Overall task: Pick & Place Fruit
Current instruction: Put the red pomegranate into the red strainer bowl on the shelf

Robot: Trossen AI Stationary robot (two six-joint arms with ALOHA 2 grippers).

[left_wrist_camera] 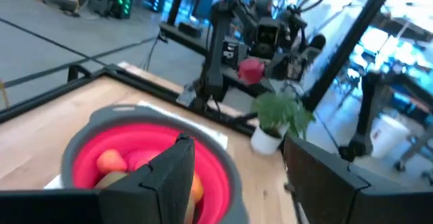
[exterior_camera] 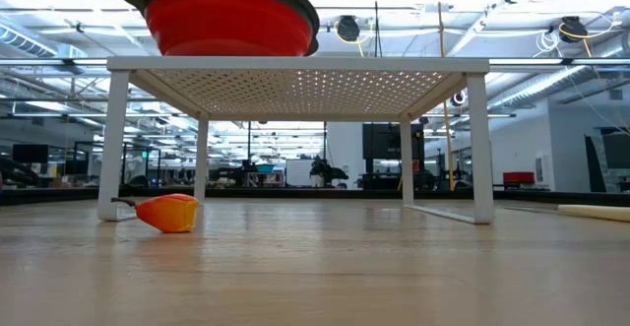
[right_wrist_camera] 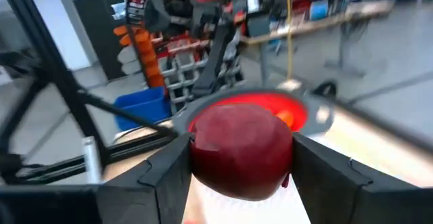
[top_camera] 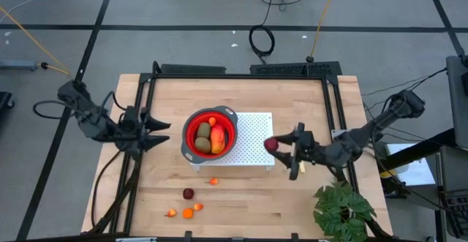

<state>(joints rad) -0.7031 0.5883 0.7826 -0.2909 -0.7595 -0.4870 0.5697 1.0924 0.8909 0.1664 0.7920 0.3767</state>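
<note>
A red bowl [top_camera: 210, 134] with a grey rim stands on a white perforated rack [top_camera: 256, 129]. In it lie two olive-brown ovals [top_camera: 202, 137], a mango-like piece [top_camera: 218, 135] and an orange bit. My right gripper [top_camera: 278, 146], level at the rack's right edge, is shut on a dark red ball [top_camera: 271, 145]. My left gripper [top_camera: 162, 133] stands open left of the bowl with nothing between its fingers. Another dark red ball [top_camera: 189, 194] and several orange bits [top_camera: 187, 213] lie on the table near its front edge. My right gripper pinches the dark red ball by two opposite sides [right_wrist_camera: 203, 149] between its two fingers [right_wrist_camera: 323, 173]. The fingers lie level and come from the table's right side, pointing at the bowl [right_wrist_camera: 304, 112]. The ball is lifted clear, over the rack's right edge.
A green leafy plant [top_camera: 340, 209] in a pot stands at the near right corner. A pale yellow handle [exterior_camera: 594, 211] lies on the table under the right arm. One orange bit [exterior_camera: 169, 213] rests beside a near leg of the rack. Bare wood lies around the rack.
</note>
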